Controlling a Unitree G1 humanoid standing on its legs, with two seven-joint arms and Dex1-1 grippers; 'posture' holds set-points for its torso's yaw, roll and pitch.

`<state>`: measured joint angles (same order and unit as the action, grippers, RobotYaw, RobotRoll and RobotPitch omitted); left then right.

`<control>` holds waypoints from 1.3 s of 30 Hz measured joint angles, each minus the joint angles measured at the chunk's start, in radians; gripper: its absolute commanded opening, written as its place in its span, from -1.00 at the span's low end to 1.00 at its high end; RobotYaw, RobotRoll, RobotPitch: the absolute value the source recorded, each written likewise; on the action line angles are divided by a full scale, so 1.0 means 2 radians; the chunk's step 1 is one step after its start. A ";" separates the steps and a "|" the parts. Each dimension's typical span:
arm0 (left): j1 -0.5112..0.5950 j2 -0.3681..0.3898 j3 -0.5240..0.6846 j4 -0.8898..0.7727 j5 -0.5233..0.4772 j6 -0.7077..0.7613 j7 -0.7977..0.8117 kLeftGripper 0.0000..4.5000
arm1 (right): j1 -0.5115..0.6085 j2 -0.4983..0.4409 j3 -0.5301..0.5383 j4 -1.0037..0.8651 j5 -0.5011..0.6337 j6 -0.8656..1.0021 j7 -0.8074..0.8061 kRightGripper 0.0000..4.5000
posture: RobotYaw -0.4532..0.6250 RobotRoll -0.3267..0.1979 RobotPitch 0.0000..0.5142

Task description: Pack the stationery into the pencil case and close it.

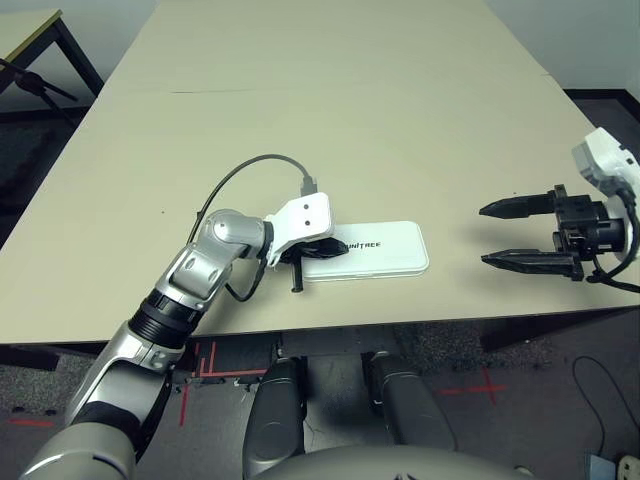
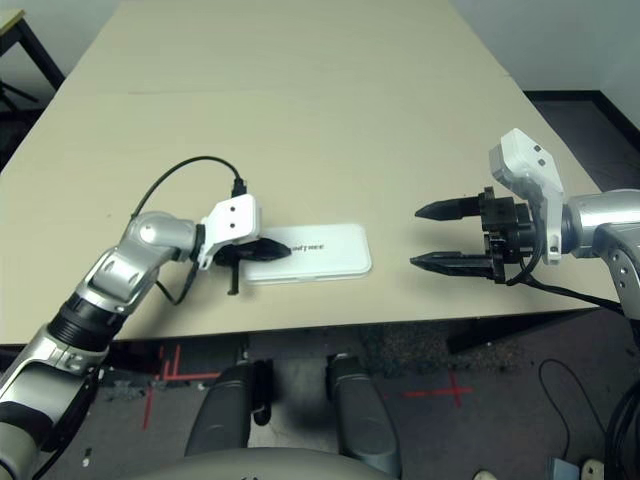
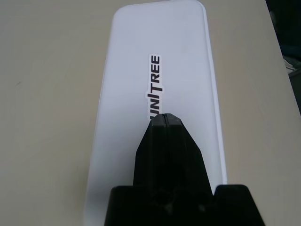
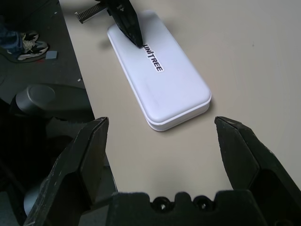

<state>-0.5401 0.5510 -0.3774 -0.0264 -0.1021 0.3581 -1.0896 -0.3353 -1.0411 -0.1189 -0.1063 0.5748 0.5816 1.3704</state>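
Observation:
The white pencil case (image 1: 375, 250) lies flat near the table's front edge with its lid down, dark lettering on top. My left gripper (image 1: 335, 248) is shut, and its joined tips rest on the lid at the case's left end, over the lettering (image 3: 154, 84). My right gripper (image 2: 428, 236) hovers open to the right of the case, a clear gap away, fingers pointing toward it. In the right wrist view the case (image 4: 164, 75) sits between and beyond the spread fingers. The stationery is out of view.
The beige table (image 1: 330, 100) stretches wide behind the case. A black cable (image 1: 240, 175) loops from my left wrist over the tabletop. A dark frame of another table (image 1: 50, 70) stands at the far left.

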 measured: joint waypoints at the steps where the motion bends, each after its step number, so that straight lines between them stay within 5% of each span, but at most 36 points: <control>1: 0.001 -0.002 0.003 0.001 -0.001 -0.003 0.000 -0.99 | 0.000 0.001 0.000 0.000 0.000 0.000 -0.002 1.00 | -0.38 0.25 -0.33; 3: 0.005 -0.013 0.015 0.003 -0.010 -0.008 0.004 -0.99 | 0.000 0.010 0.000 -0.001 0.000 -0.002 -0.010 1.00 | -0.38 0.25 -0.31; 6: 0.024 -0.018 0.049 -0.004 -0.047 -0.014 0.003 -0.63 | -0.004 0.037 -0.003 0.001 0.000 -0.009 -0.030 1.00 | -0.36 0.25 -0.31; 15: 0.028 -0.038 0.214 -0.030 -0.139 -0.003 0.089 0.98 | -0.033 0.174 -0.072 0.083 0.006 -0.084 -0.165 1.00 | -0.29 0.25 -0.32; 25: -0.031 -0.014 0.343 0.152 -0.144 -0.077 0.194 0.99 | -0.103 0.249 -0.092 0.240 -0.077 -0.258 -0.323 1.00 | -0.27 0.25 -0.34; 39: -0.059 0.016 0.395 0.404 -0.104 -0.236 0.312 0.99 | -0.157 0.238 -0.111 0.457 -0.152 -0.411 -0.473 1.00 | -0.28 0.25 -0.39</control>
<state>-0.6582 0.5833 0.4123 0.7817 -0.3102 -0.1141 -0.4665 -0.6498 -0.5660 -0.3413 0.8085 0.2708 -0.2413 0.4239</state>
